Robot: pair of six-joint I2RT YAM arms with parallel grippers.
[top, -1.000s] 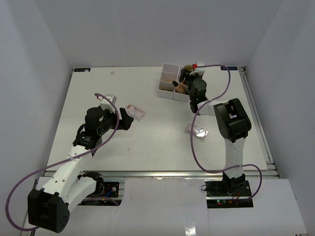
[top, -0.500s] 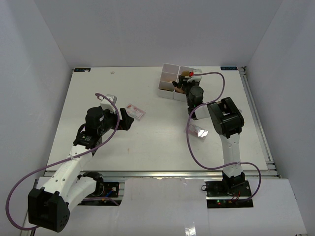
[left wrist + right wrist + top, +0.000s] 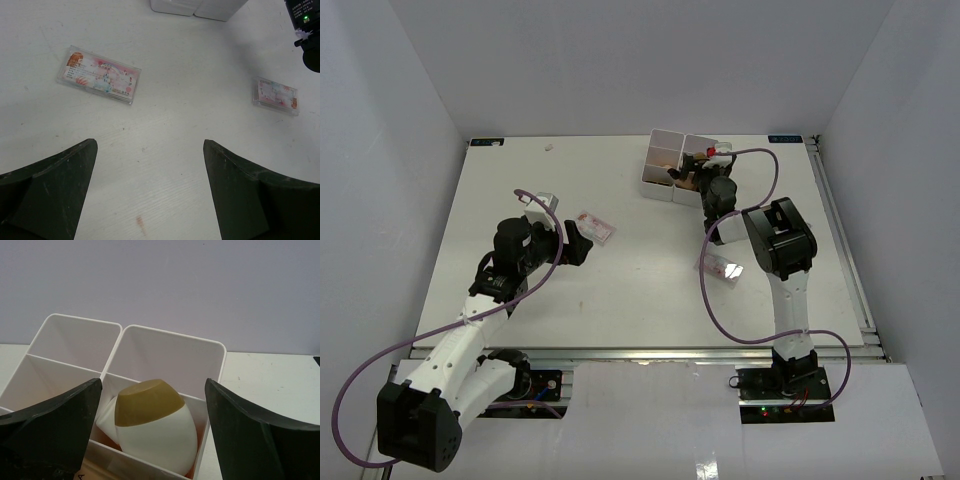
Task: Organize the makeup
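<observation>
A white-gold piece, egg-shaped with a gold cap, rests in a compartment of the white box, with something orange showing under it. My right gripper stands open over that compartment, its fingers either side of the piece and apart from it. In the top view this gripper is at the box. One pink flat packet lies on the table ahead of my open, empty left gripper. A second packet lies farther right, beside the right arm.
The box has several compartments; the two rear ones look empty from the right wrist view. A purple cable loops from the right arm over the table's back right. White walls close in the table on three sides.
My right gripper has opened wider round the white-gold piece, which now rests in the box. That arm lowered slightly over the box earlier. The left arm has not moved.
</observation>
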